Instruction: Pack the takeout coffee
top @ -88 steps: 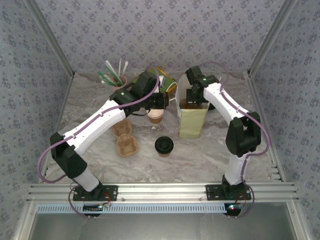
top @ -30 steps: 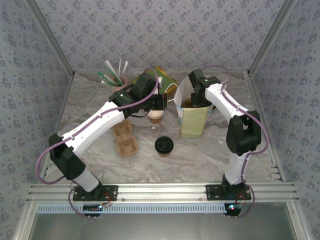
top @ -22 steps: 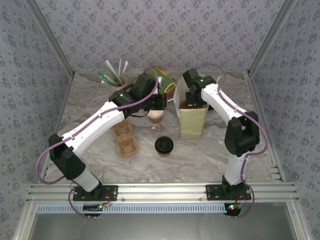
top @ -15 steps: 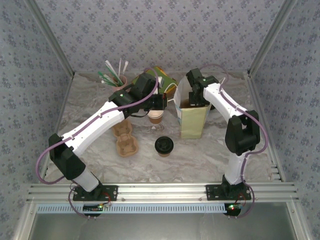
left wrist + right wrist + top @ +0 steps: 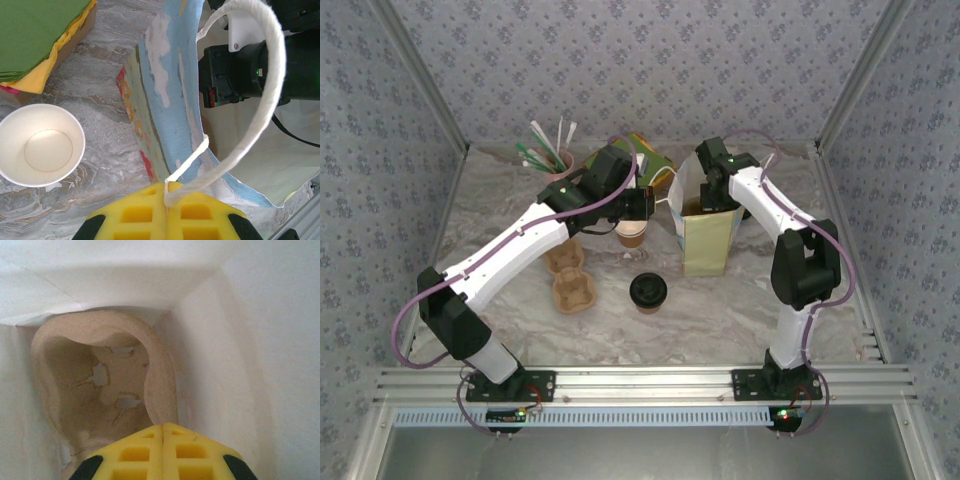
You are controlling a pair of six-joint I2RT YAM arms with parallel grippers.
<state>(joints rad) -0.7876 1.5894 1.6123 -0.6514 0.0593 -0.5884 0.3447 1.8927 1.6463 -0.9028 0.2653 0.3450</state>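
The marbled table [image 5: 740,320] carries everything. The white left arm [image 5: 520,245] stretches across it toward the middle, and the right arm [image 5: 790,250] bends over the top of the tall paper bag [image 5: 705,250], which stands upright right of centre. The right gripper [image 5: 163,432] is down inside the bag, its yellow fingers pressed together with nothing between them. Ahead of it a moulded cardboard tray [image 5: 100,385] lies at the bottom, between the bag's white walls. The left gripper [image 5: 165,197] is clamped on the bag's white cord handle [image 5: 267,75], pinching the cord close to where it joins the printed rim. A brown cup carrier [image 5: 570,280] lies on the table left of centre, beside the left arm. The takeout coffee [image 5: 648,291], a brown cup under a round black lid, stands upright on the table nearer the arm bases than the bag and to its left, apart from the bag and from both grippers. Beyond it stands a lidless paper cup [image 5: 39,145], white inside, near the bag's side. At the back sit a box of green napkins [image 5: 40,30] and a cup of straws [image 5: 552,155].
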